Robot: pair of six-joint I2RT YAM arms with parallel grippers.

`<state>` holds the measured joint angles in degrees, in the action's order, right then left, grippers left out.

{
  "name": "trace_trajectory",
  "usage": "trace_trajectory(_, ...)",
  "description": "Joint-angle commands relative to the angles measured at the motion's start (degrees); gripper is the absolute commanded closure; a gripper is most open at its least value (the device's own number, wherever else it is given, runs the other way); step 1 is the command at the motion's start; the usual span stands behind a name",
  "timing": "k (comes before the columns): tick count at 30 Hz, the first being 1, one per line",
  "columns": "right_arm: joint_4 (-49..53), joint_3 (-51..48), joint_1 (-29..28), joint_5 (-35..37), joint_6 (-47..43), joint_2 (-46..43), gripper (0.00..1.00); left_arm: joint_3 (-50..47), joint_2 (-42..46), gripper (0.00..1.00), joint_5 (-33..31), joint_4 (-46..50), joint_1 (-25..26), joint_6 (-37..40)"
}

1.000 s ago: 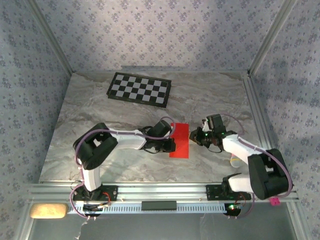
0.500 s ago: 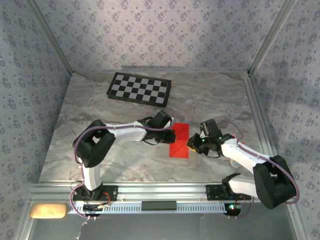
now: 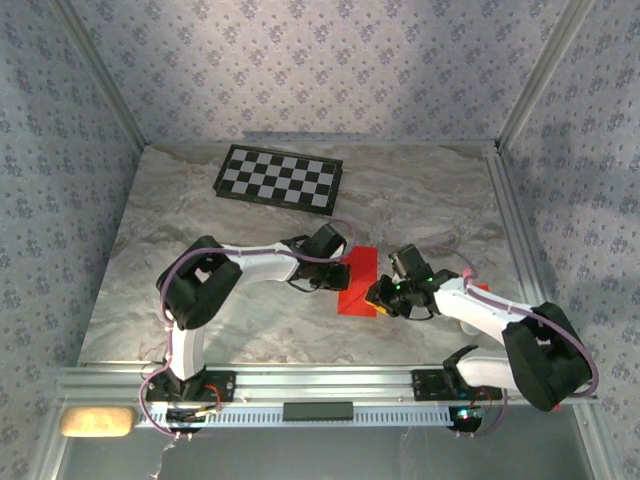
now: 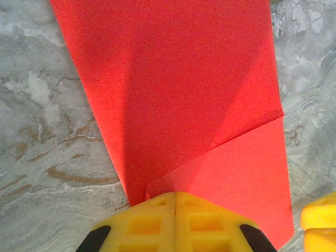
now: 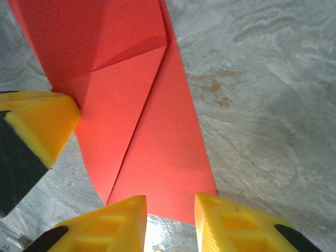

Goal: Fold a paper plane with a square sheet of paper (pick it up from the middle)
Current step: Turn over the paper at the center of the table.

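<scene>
The sheet of paper (image 3: 358, 280) lies flat on the marbled surface (image 3: 245, 314) near its middle, a narrow red strip with its long axis running roughly twelve to six. It is already creased. My left wrist camera shows a diagonal flap folded over the paper (image 4: 178, 89), its edge slanting from the near tip up toward two o'clock. The right wrist camera shows the same paper (image 5: 142, 131) with a triangular fold lying over the lower layer.

The left claw (image 3: 342, 282) sits at the paper's nine o'clock edge. Its yellow fingers are pressed together right at the corner of the flap (image 4: 175, 197) — I cannot tell whether paper is nipped between them or only pinned under them. The right claw (image 3: 378, 297) is at the paper's five o'clock corner with its fingers apart (image 5: 170, 210). The strip's short edge ends just at the gap, with bare surface showing between the pads.

The two claws crowd each other here — each one's yellow finger intrudes into the other's wrist view, near but not touching.

Further out, a black-and-white checkerboard (image 3: 279, 179) lies flat at eleven o'clock from the paper, well apart from both arms. Patterned walls (image 3: 300, 70) enclose the surface, and an aluminium rail (image 3: 320, 385) carrying the arm bases runs along the six o'clock edge.
</scene>
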<state>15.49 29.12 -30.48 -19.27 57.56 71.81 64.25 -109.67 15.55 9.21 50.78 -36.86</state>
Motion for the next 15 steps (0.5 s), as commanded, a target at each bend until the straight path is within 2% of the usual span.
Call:
trace_trajectory(1,2.55,0.93,-0.54,0.83,1.04,1.02,0.69,-0.32,-0.63,0.94,-1.16,1.74,0.48,0.44)
trace_trajectory(13,-2.94,1.94,-1.25,-1.39,-0.85,4.68,0.67,-0.45,-0.64,0.94,-1.52,1.68,0.72,0.18)
trace_trajectory(15,-4.90,1.62,-1.12,-0.78,-1.15,4.24,0.59,-0.61,-0.56,0.94,-2.08,1.99,0.72,0.29)
